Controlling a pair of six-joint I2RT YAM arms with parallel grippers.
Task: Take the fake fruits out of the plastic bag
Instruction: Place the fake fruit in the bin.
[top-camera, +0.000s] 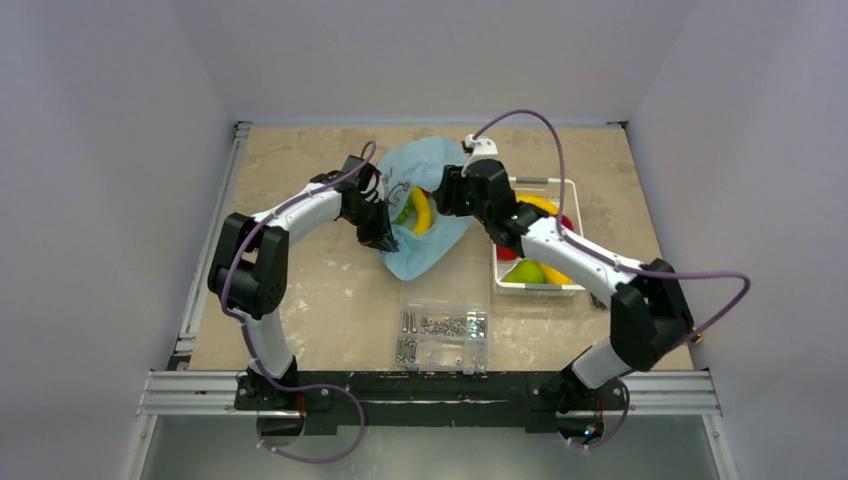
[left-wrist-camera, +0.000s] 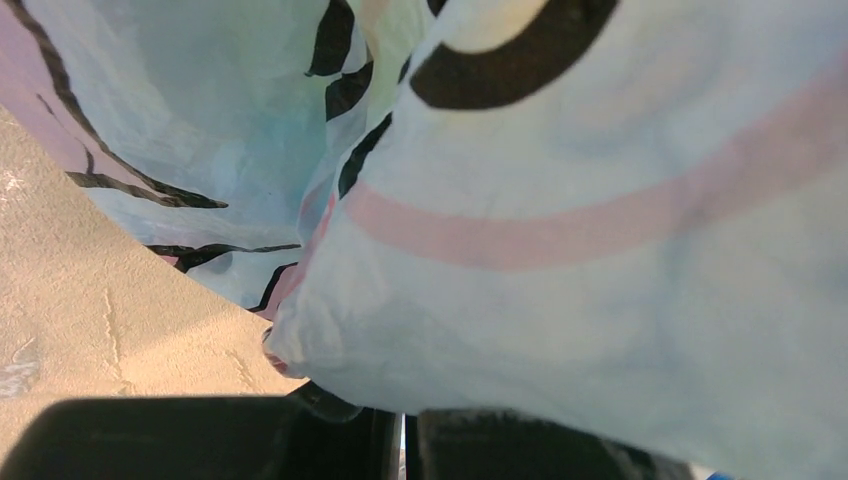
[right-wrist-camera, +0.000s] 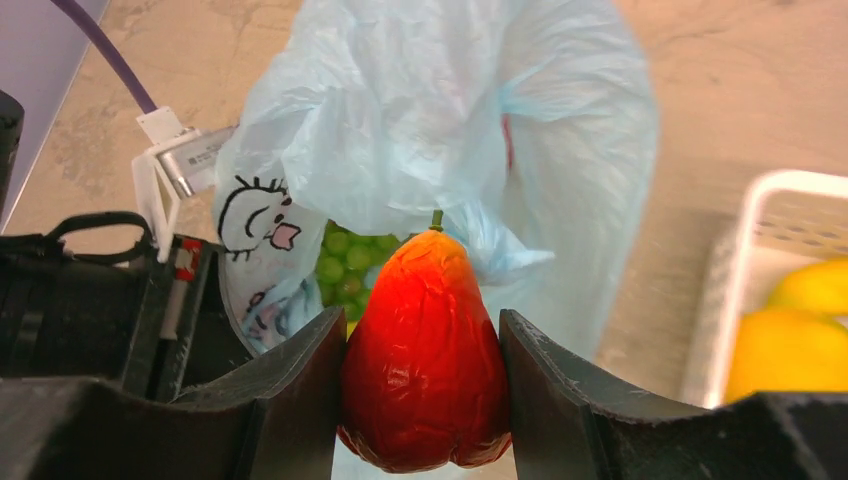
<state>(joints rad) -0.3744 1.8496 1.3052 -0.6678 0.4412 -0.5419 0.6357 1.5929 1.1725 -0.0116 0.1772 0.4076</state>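
Observation:
The light-blue plastic bag (top-camera: 425, 165) lies at mid-table with its mouth facing the near side. My left gripper (top-camera: 380, 228) pinches the bag's left edge; in the left wrist view the printed bag (left-wrist-camera: 600, 250) drapes over the shut left gripper (left-wrist-camera: 405, 440). My right gripper (right-wrist-camera: 420, 370) is at the bag's mouth, shut on a glossy red fruit (right-wrist-camera: 425, 340) that stands stem up between the fingers. Behind it a green grape bunch (right-wrist-camera: 345, 265) sits inside the bag (right-wrist-camera: 450, 110). A yellow banana (top-camera: 422, 210) and a green fruit (top-camera: 403, 213) show in the opening.
A white slotted basket (top-camera: 535, 288) right of the bag holds yellow (top-camera: 540, 205), green (top-camera: 527, 270) and red fruits; its rim (right-wrist-camera: 740, 270) shows at the right in the right wrist view. A clear compartment box (top-camera: 443, 337) of silver screws lies near the front edge.

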